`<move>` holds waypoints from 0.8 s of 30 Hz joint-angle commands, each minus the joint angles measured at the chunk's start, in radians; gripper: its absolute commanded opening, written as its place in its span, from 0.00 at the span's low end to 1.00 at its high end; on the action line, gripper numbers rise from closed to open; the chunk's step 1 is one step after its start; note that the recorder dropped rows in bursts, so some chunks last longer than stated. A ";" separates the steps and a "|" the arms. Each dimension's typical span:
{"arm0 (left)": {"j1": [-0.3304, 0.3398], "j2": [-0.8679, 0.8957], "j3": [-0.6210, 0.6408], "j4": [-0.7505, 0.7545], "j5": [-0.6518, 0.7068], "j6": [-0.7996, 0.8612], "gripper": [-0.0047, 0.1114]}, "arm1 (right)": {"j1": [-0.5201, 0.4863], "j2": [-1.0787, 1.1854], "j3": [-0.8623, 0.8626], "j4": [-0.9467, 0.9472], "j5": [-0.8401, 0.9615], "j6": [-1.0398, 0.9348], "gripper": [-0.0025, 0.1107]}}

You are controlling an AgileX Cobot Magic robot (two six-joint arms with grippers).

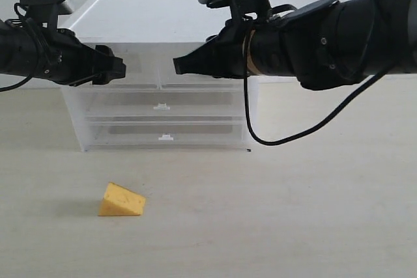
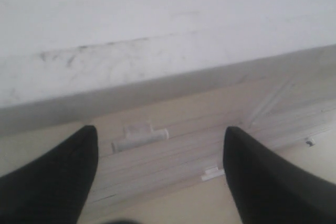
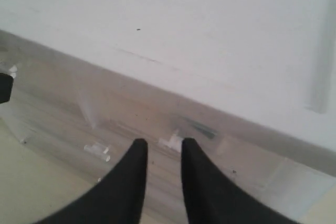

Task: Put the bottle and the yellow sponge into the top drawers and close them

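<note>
The yellow sponge (image 1: 122,201) lies on the table in front of the cabinet, left of its middle. The bottle is out of view. The top drawers (image 1: 141,75) sit side by side under the cabinet lid. My left gripper (image 1: 121,69) hovers partly open in front of the left one, and its white tab handle (image 2: 139,137) shows between the fingers (image 2: 63,171). My right gripper (image 1: 177,65) points at the right top drawer (image 1: 215,83). Its fingers (image 3: 131,177) stand a narrow gap apart with nothing between them, just short of a white tab handle (image 3: 171,141).
The translucent cabinet (image 1: 163,118) stands against a white wall, with two full-width drawers below, each with a small white handle (image 1: 161,105). A black cable (image 1: 287,136) droops from the right arm in front of the cabinet's right corner.
</note>
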 commanded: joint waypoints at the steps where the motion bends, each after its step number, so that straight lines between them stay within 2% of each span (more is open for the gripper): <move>1: 0.001 -0.009 -0.011 -0.002 -0.014 0.008 0.59 | -0.001 -0.001 0.028 0.028 -0.016 -0.008 0.43; 3: 0.001 -0.009 -0.011 -0.002 -0.001 0.008 0.59 | -0.001 0.012 0.027 0.030 -0.004 -0.007 0.49; 12: 0.001 -0.012 -0.011 0.002 0.092 -0.002 0.57 | -0.001 0.082 -0.041 0.042 0.035 0.054 0.49; 24: 0.001 -0.018 -0.011 0.018 0.095 0.017 0.57 | -0.001 0.171 -0.148 0.029 0.090 0.036 0.49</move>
